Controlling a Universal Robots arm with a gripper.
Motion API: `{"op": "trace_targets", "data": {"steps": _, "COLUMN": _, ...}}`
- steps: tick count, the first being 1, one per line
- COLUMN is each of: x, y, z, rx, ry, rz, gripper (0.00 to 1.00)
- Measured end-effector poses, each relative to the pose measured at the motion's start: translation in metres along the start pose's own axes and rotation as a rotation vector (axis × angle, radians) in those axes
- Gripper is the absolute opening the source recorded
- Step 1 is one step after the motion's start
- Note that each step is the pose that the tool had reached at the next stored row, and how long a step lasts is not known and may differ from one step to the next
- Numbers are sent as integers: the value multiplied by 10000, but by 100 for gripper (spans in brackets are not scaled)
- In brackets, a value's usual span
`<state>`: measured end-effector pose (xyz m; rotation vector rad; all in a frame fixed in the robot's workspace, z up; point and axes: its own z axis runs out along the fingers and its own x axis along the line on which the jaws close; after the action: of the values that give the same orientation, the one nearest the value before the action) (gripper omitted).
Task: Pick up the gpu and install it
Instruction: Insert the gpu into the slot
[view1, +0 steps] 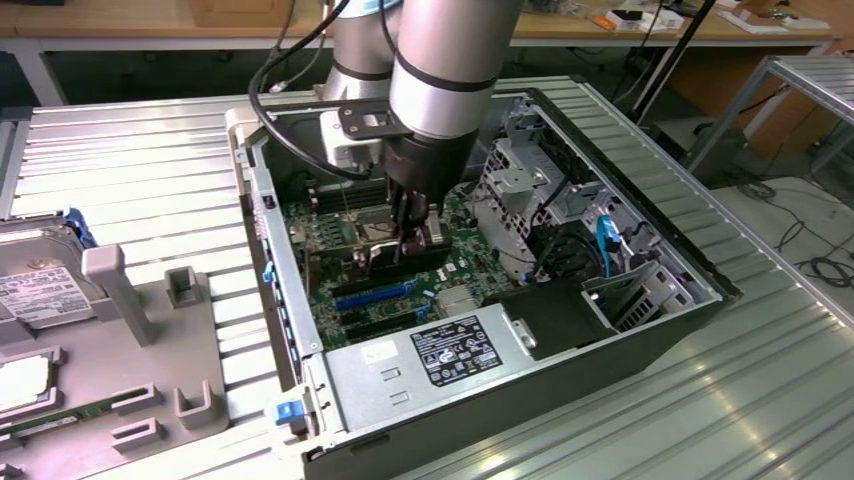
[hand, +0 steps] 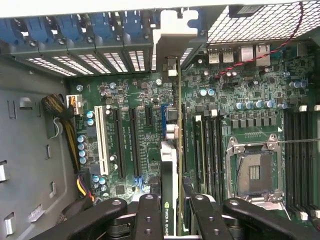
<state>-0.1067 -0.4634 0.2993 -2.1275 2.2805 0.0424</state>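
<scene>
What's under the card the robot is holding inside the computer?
Under the gpu, gripped by the fingers, lies the green motherboard with long black slots on both sides. The slot straight beneath the card is covered by it, so whether it is seated cannot be seen.

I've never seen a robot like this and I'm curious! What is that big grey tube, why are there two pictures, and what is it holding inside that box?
The big grey tube is a robot arm. One picture comes from a camera off the arm; the other from a camera on the arm's wrist, looking down past its jaws. The box is an open computer case lying on a metal table. The green board inside is the computer's main board. The jaws are closed on the gpu, a thin card held on edge over the board's slots. At the exterior view's left, a grey tray carries a hard drive.
</scene>
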Motion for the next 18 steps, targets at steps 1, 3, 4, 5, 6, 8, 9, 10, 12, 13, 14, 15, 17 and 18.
{"op": "trace_targets", "data": {"steps": 1, "x": 0, "y": 1, "z": 8, "rx": 0, "ry": 0, "rz": -17, "gripper": 27}}
{"op": "trace_targets", "data": {"steps": 3, "x": 1, "y": 6, "z": 38, "rx": -3, "ry": 0, "rz": -72, "gripper": 27}}
{"op": "trace_targets", "data": {"steps": 4, "x": 1, "y": 7, "z": 50, "rx": -3, "ry": 0, "rz": -94, "gripper": 27}}
{"op": "trace_targets", "data": {"steps": 5, "x": 2, "y": 12, "z": 69, "rx": -5, "ry": 1, "rz": -123, "gripper": 27}}
{"op": "trace_targets", "data": {"steps": 6, "x": 4, "y": 24, "z": 81, "rx": -5, "ry": 2, "rz": -137, "gripper": 27}}
{"op": "trace_targets", "data": {"steps": 8, "x": 5, "y": 49, "z": 83, "rx": -5, "ry": 0, "rz": -142, "gripper": 27}}
{"op": "trace_targets", "data": {"steps": 9, "x": 6, "y": 56, "z": 83, "rx": -6, "ry": -5, "rz": -150, "gripper": 27}}
{"op": "trace_targets", "data": {"steps": 10, "x": 6, "y": 60, "z": 83, "rx": -6, "ry": -9, "rz": -151, "gripper": 27}}
{"op": "trace_targets", "data": {"steps": 12, "x": 6, "y": 60, "z": 84, "rx": -6, "ry": -8, "rz": -152, "gripper": 27}}
{"op": "trace_targets", "data": {"steps": 13, "x": 5, "y": 53, "z": 84, "rx": -6, "ry": -6, "rz": -150, "gripper": 27}}
{"op": "trace_targets", "data": {"steps": 14, "x": 5, "y": 44, "z": 83, "rx": -8, "ry": 1, "rz": -151, "gripper": 27}}
{"op": "trace_targets", "data": {"steps": 15, "x": 4, "y": 37, "z": 83, "rx": -7, "ry": 8, "rz": -151, "gripper": 27}}
{"op": "trace_targets", "data": {"steps": 17, "x": 1, "y": -16, "z": 83, "rx": -4, "ry": 49, "rz": -151, "gripper": 27}}
{"op": "trace_targets", "data": {"steps": 18, "x": 1, "y": -16, "z": 83, "rx": -4, "ry": 49, "rz": -151, "gripper": 27}}
